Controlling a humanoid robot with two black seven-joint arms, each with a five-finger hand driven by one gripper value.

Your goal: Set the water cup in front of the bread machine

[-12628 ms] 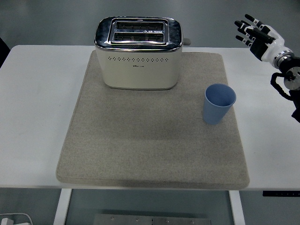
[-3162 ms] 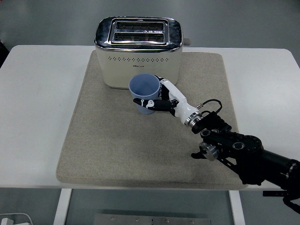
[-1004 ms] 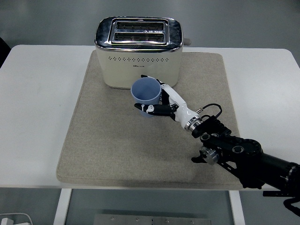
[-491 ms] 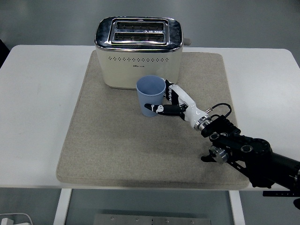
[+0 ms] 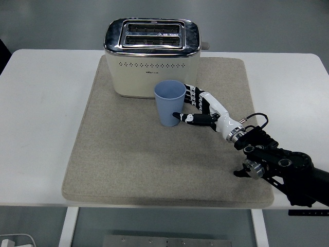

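Right hand (image 5: 199, 108) sits just right of the blue water cup (image 5: 169, 102), fingers (image 5: 193, 95) loosely extended beside the cup wall and thumb near its lower side; whether they touch cannot be told, and no grip is closed. Cup stands upright on the grey mat (image 5: 128, 154), directly in front of the cream bread machine (image 5: 151, 57). Mat lies on the white tabletop (image 5: 41, 103).

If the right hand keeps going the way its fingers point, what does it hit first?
The right hand points left at the blue cup beside it, so it would likely meet the cup first; the toaster stands just behind.
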